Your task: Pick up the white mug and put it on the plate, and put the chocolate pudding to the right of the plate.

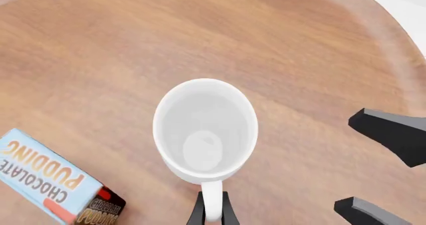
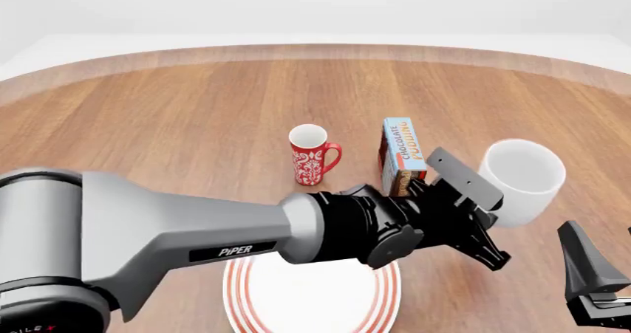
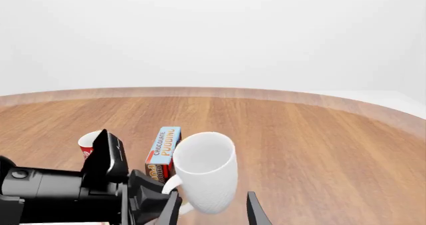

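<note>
The white mug is seen from above in the left wrist view, its handle between the two fingertips of my left gripper, which is shut on the handle. In the front view the left gripper reaches across to the mug at the right, which leans a little. The chocolate pudding stands just left of the mug. The plate lies at the near edge, partly hidden under my left arm. My right gripper is open and empty, near the mug.
A slim red mug with white floral pattern stands upright left of the pudding, beyond the plate. The wooden table's far edge runs straight behind the things. The right gripper's fingers show beside the mug in the left wrist view.
</note>
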Controlling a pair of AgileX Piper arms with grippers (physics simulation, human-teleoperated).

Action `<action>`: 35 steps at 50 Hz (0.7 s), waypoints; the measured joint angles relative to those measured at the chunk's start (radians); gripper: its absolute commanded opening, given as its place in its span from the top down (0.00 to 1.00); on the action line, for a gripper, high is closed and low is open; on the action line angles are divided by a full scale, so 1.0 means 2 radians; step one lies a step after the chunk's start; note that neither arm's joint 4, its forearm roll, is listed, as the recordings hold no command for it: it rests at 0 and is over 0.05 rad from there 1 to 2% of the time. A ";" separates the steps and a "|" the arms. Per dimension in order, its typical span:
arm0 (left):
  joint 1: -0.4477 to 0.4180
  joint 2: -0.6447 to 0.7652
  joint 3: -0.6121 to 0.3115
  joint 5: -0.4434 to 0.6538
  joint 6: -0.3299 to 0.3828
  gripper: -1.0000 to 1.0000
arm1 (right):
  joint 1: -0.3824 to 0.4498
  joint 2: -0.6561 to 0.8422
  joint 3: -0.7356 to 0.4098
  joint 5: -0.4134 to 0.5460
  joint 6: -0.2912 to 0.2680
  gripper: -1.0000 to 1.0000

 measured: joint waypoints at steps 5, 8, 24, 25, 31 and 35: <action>0.001 -0.018 0.022 -0.009 0.002 1.00 | 0.000 0.000 0.001 -0.001 0.000 0.00; 0.001 -0.027 0.036 -0.015 0.003 1.00 | 0.000 0.000 0.001 -0.001 0.000 0.00; 0.006 -0.074 0.103 -0.044 0.005 1.00 | 0.000 0.000 0.003 -0.003 -0.001 0.00; 0.006 -0.077 0.107 -0.046 0.005 1.00 | 0.000 0.000 0.003 -0.003 -0.002 0.00; 0.007 -0.090 0.129 -0.055 0.007 1.00 | 0.000 0.000 0.003 -0.004 -0.002 0.00; 0.006 -0.100 0.143 -0.060 0.007 1.00 | 0.000 0.001 0.003 -0.005 -0.002 0.00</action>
